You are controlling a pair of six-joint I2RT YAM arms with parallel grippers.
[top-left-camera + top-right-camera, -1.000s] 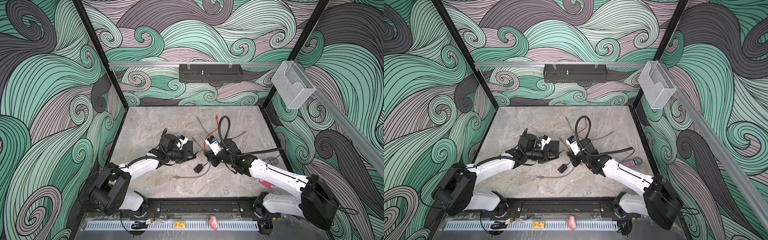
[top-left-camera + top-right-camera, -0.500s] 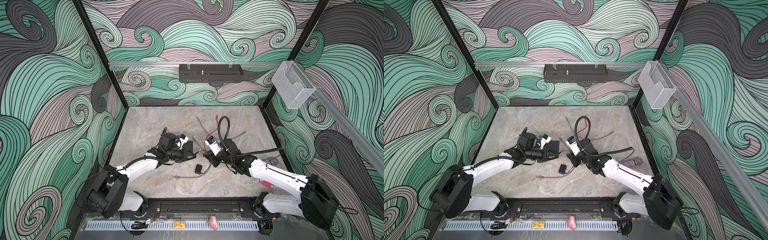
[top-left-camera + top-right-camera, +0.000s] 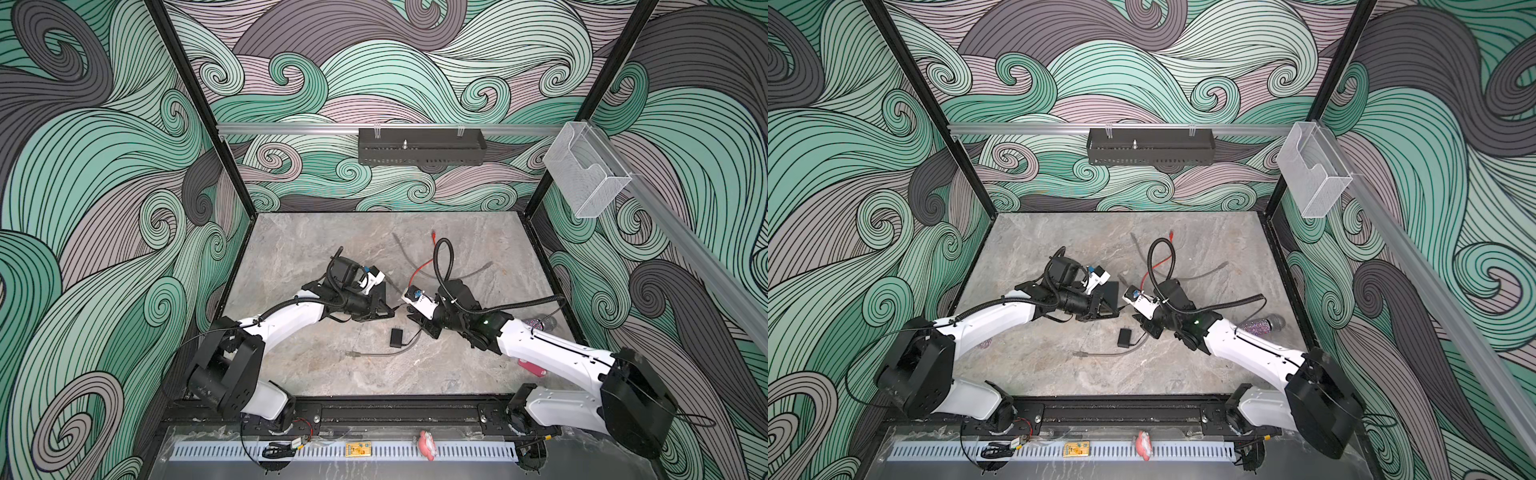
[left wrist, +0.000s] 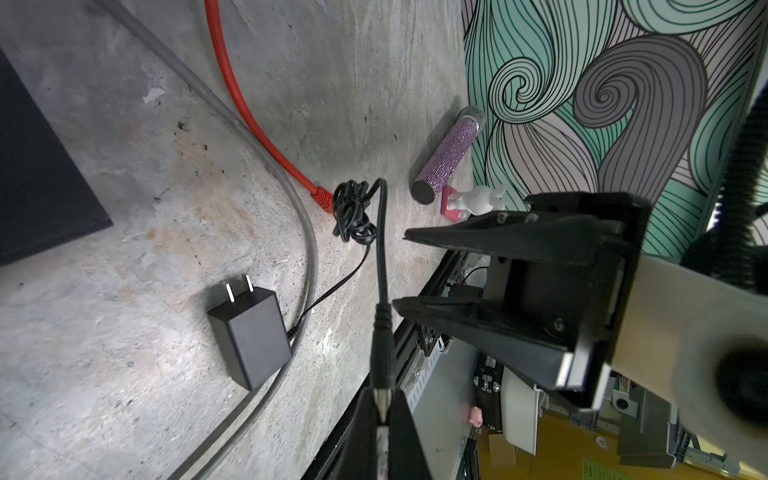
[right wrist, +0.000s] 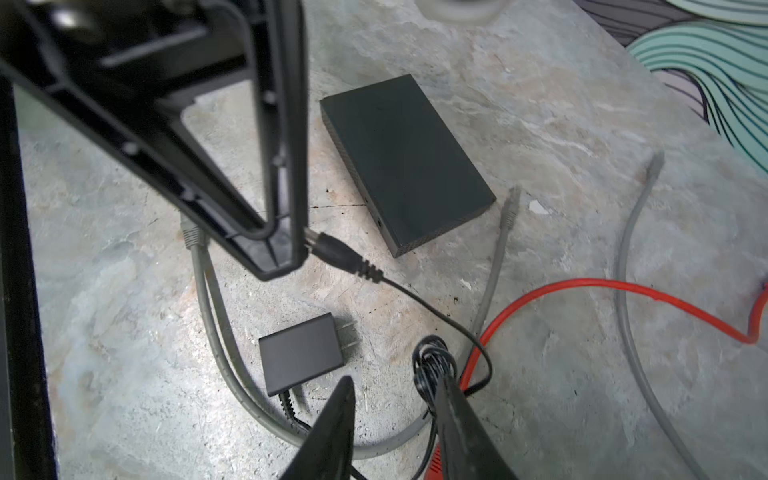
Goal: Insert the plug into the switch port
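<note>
The left claw (image 5: 284, 255) is clamped tight on the tip of the plug (image 5: 336, 255). The switch (image 5: 407, 166) lies flat on the counter (image 5: 540, 104) just beside this claw, not touching the plug. The right claw (image 5: 395, 386) has its fingers apart, with the bunched black cord (image 5: 432, 363) beside one finger and the small adapter (image 5: 301, 359) near.

**Clear lane, cluttered flanks**

Bare desk (image 5: 332, 183) separates the plug (image 5: 332, 253) from the facing edge of the switch (image 5: 405, 162); the adapter (image 5: 301, 359), a looped grey cable (image 5: 214, 328) and a coiled cord (image 5: 430, 361) crowd one side; a red cable (image 5: 582, 284) and a second grey cable (image 5: 620, 282) cross the desk beyond.
</note>
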